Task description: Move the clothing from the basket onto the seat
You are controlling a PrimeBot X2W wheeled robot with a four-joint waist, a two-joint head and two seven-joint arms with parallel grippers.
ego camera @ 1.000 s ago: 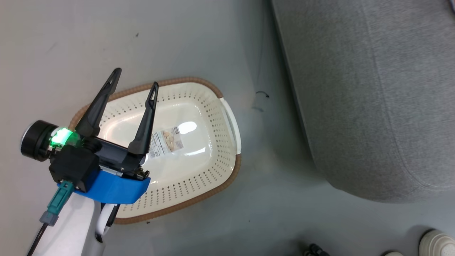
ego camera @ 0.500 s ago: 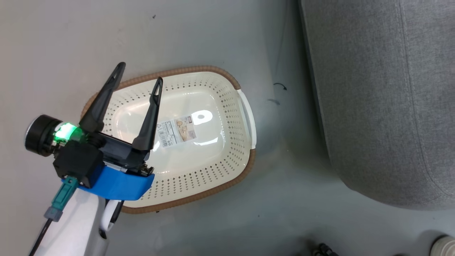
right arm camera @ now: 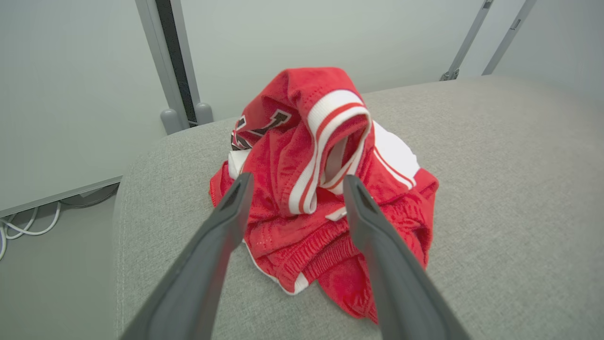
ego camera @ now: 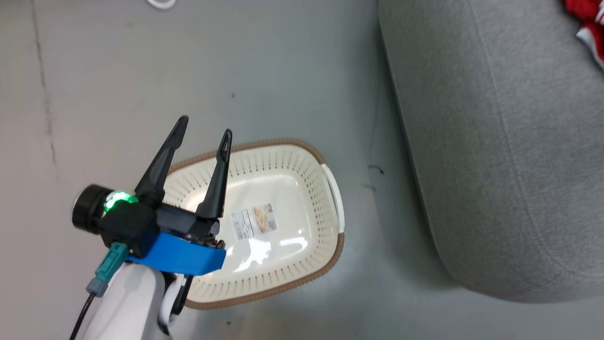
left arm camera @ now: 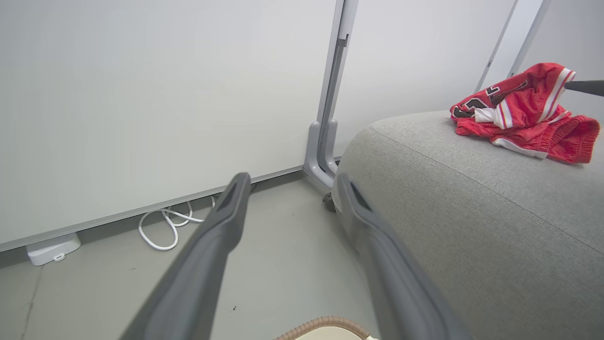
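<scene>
- The clothing [right arm camera: 321, 189] lay in one red heap on top of the seat [right arm camera: 495, 189], well in from the rounded edge that faces the basket. By my judgement nothing was placed to slide off.
- Your right tool [right arm camera: 296, 179] stood over the heap with its jaws spread, gripping nothing. A white-striped band of cloth rose between the fingers without being pinched, which read as a tool set for letting go rather than taking hold.
- The basket [ego camera: 330, 255] sat on the floor [ego camera: 141, 71] near the seat, with nothing in it but its label [ego camera: 252, 221], so I judged the carrying work done.
- Your left tool [ego camera: 205, 125] hung wide open and empty over the basket's rim. That is where a pick would start, yet nothing lay under it to take.
- You would want the right arm lifted straight up off the heap. A finger dragged sideways could snag the mesh and pull it toward the seat's edge.
</scene>
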